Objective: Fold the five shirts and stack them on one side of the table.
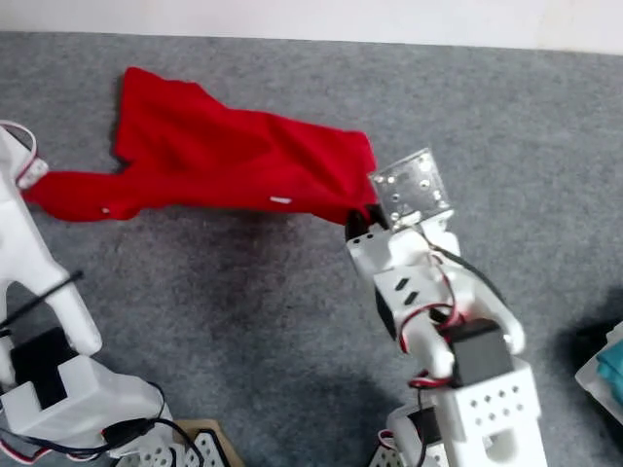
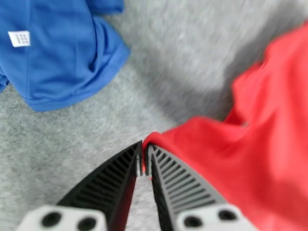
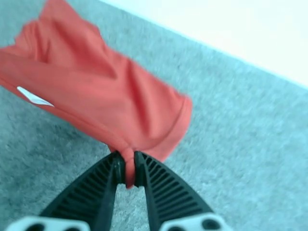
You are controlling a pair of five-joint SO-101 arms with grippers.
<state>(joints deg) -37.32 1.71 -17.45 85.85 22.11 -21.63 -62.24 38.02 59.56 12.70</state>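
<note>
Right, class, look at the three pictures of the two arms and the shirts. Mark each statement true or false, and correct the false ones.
1. The right gripper is shut on the red shirt. True.
2. The red shirt is folded into a neat square. False: it lies unfolded and rumpled, held at both ends.
3. A blue shirt lies on the table beyond the left gripper. True.
4. The left gripper is wide open. False: it is shut on an edge of the red shirt.
5. The table is bare wood. False: it has a grey, carpet-like cover.
</note>
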